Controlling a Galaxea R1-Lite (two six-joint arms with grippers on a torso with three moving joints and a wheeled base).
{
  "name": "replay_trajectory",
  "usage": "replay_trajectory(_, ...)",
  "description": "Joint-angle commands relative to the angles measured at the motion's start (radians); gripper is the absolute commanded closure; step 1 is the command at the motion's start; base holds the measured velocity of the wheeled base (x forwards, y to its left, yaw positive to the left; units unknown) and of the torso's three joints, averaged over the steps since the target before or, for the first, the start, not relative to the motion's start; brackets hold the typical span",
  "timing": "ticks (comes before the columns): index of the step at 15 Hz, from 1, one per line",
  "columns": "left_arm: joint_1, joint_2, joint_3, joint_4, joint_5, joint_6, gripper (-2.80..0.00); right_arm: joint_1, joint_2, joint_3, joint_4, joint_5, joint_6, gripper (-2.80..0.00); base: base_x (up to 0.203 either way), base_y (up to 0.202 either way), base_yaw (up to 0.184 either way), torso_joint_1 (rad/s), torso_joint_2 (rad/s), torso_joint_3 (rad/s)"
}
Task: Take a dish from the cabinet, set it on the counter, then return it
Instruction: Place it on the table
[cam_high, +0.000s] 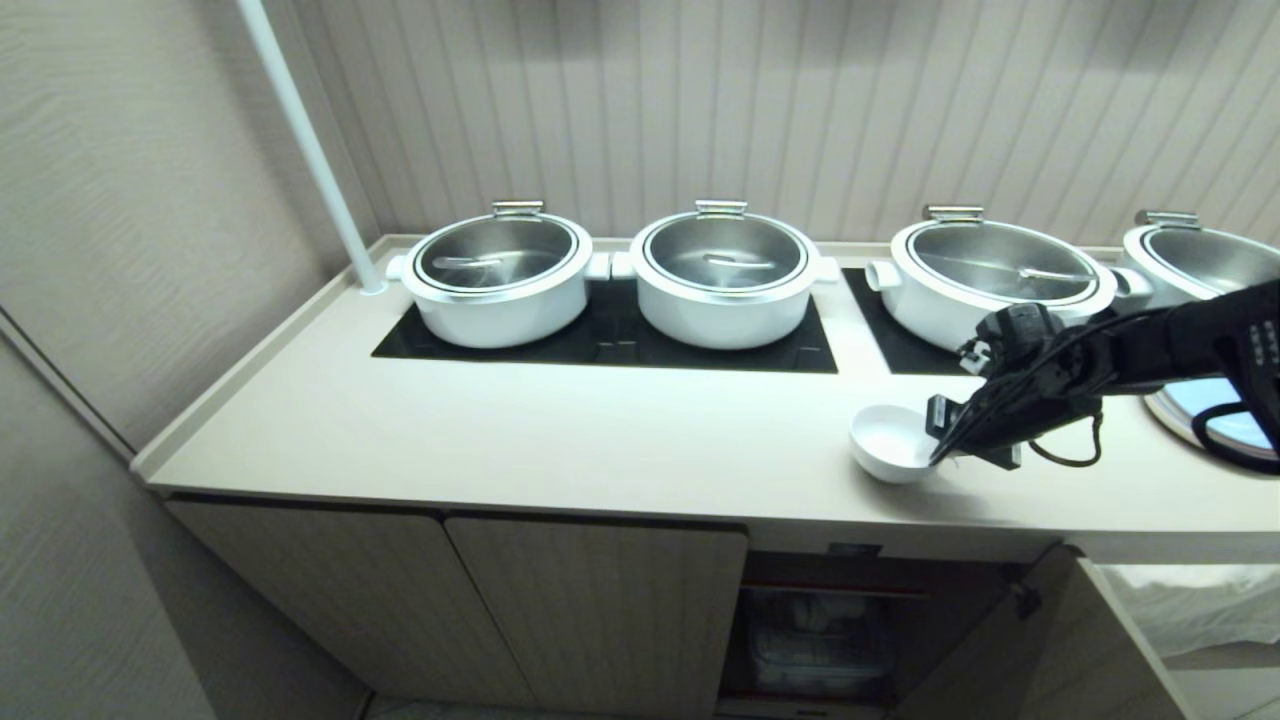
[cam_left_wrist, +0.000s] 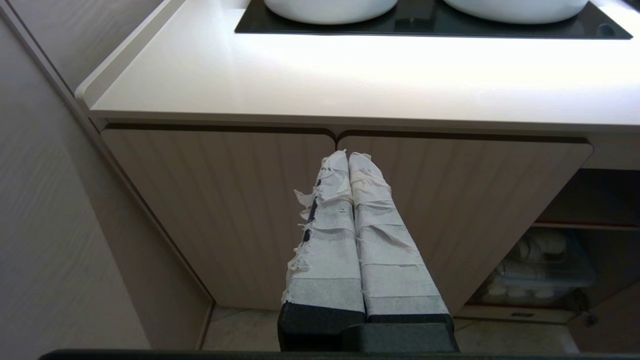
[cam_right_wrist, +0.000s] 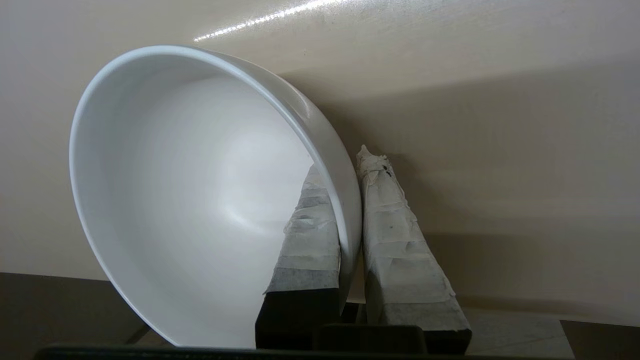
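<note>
The left tool (cam_left_wrist: 348, 165), its tape-wrapped fingers pressed together on nothing, is parked low before the closed ribbed beige doors of the cabinet (cam_left_wrist: 225, 210). Further right, the small plain white glossy bowl (cam_high: 890, 440) is held by its rim in the right tool (cam_high: 940, 440), one finger inside and one outside the wall, nearly closed; the bowl is tilted, at the front part of the long cream-white surface (cam_high: 560, 430), and contact cannot be told. The step is judged to be the setting-down: the bowl should be levelled and lowered until its base sits flat before the grip is released, well back from the rounded edge. Four big white pots with steel lids (cam_high: 497, 272) are ranged on black glass panels behind; below right, one cabinet compartment stands open against ribbed walls.
</note>
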Motion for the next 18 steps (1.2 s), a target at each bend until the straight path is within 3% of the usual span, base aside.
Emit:
replay_trajectory(1,0.0,0.0,0.0,0.0,0.001,0.0,0.0,-0.002,0.003,0.0,0.002,0.002,0.002,0.0,0.0,0.0,0.0,0.0,0.0,0.0)
replay_trajectory(17,0.0,0.0,-0.001,0.0,0.0,0.0,0.0,-0.002,0.013,-0.003,0.003,0.003,0.002,0.0,0.0,0.0,0.0,0.0,0.0,0.0)
replay_trajectory(18,0.0,0.0,-0.001,0.0,0.001,0.0,0.0,-0.003,0.013,0.0,0.004,0.003,0.002,-2.8,0.0,0.0,0.0,0.0,0.0,0.0)
